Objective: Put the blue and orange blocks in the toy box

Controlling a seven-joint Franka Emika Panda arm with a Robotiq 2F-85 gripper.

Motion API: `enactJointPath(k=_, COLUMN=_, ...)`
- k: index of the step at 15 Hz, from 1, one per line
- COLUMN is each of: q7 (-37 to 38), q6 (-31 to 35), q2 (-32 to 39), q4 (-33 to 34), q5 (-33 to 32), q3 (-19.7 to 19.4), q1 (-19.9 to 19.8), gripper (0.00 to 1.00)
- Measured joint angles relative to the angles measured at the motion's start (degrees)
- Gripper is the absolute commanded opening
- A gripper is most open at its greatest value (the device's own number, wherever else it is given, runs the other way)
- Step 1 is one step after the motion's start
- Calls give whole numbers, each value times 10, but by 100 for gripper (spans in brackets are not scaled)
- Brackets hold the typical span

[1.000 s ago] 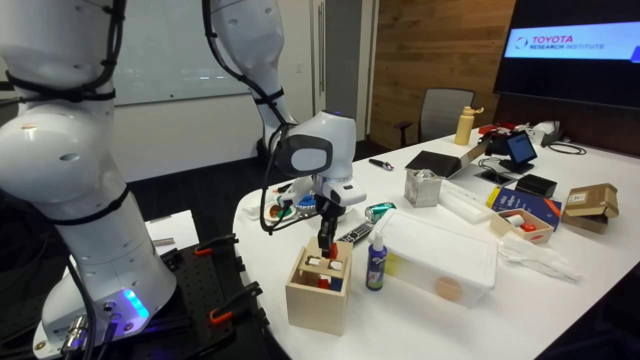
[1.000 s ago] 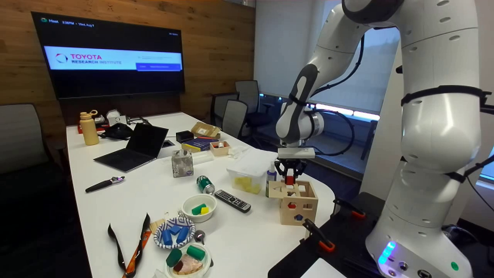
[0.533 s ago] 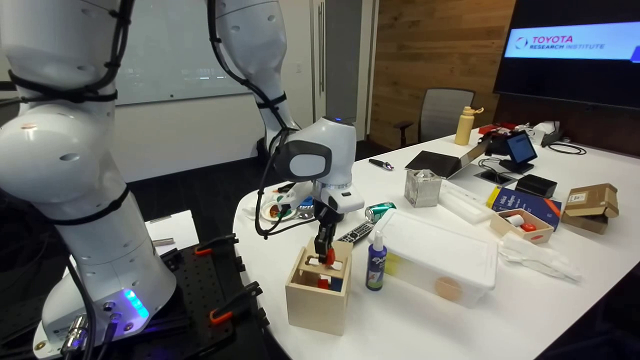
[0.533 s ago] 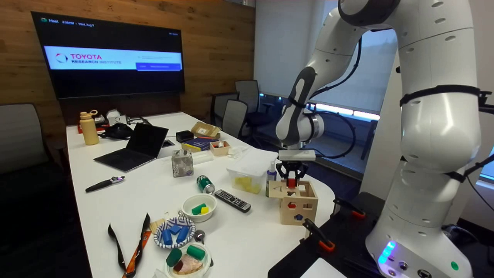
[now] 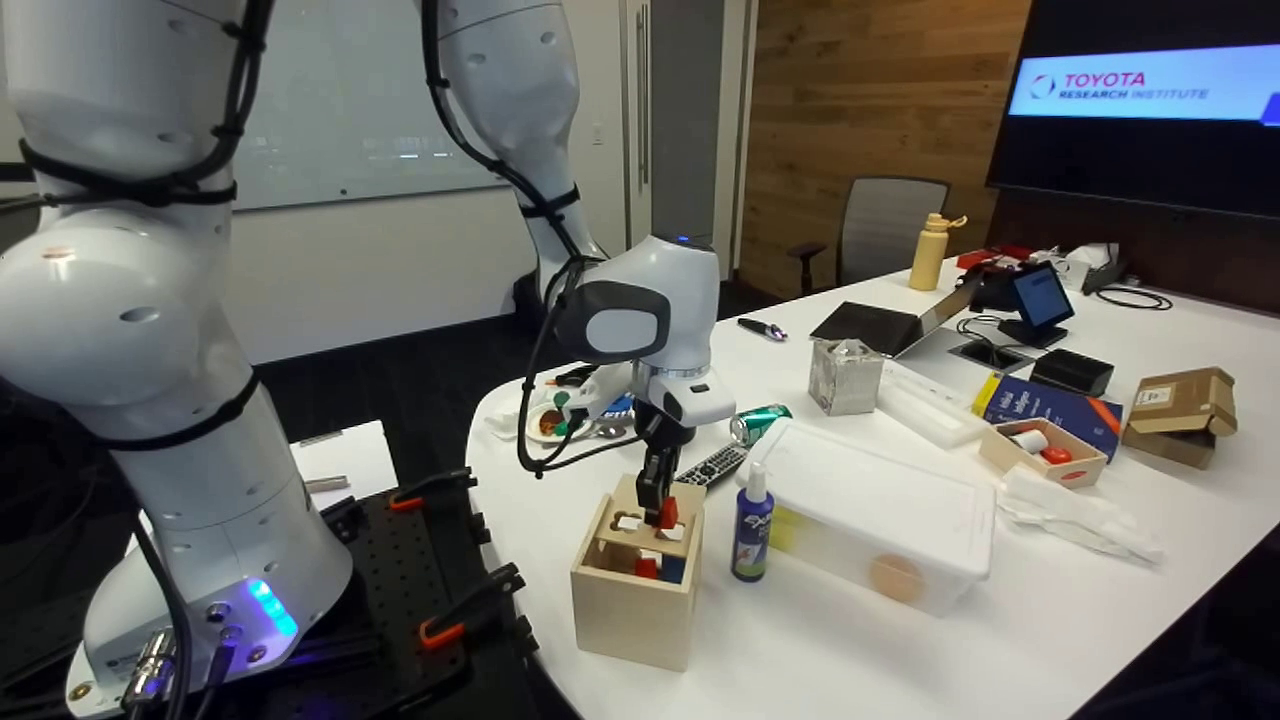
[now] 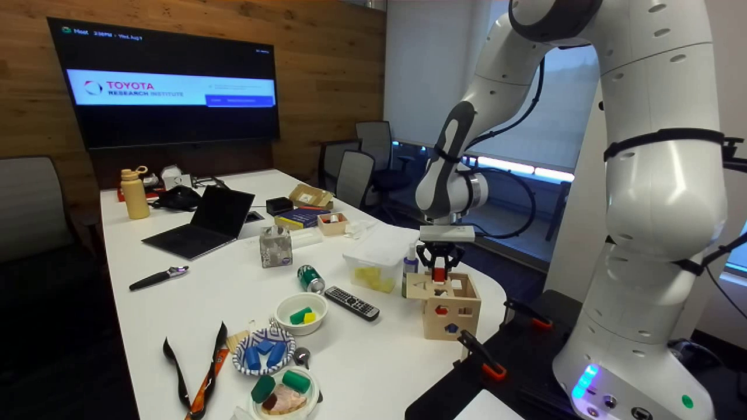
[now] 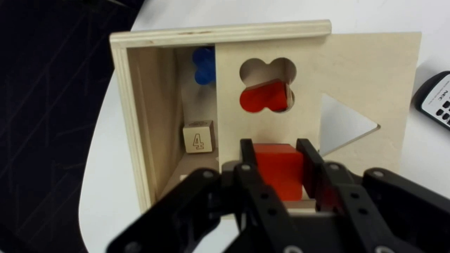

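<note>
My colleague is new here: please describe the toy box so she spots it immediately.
On the white table, at its rounded end below the gripper, stands the toy box. Unlike the neighbouring bottle and bin, it is pale wood with shaped holes.

toy box (image 5: 632, 627): pale wood, upright on worktop (image 5: 850, 660), lid (image 7: 265, 128) part-open, overhanging one side
orange-red block (image 7: 281, 175): held in end effector (image 7: 275, 149) over lid, contact unclear
blue block (image 7: 204, 66): lobed, inside toy box, partly hidden by lid

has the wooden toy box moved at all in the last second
No: in both exterior views, the toy box stands at the same spot relative to the spray bottle as before.
</note>
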Motion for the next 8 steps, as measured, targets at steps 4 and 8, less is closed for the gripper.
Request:
enactJointPath(k=4, q7=0, q6=0, q2=17, q4=14, q5=11, q3=0, q1=0, gripper=8)
enactJointPath(k=8, q7=0, q6=0, q2=27, q4=21, q5=12, q3=-2, q1=0, gripper=8)
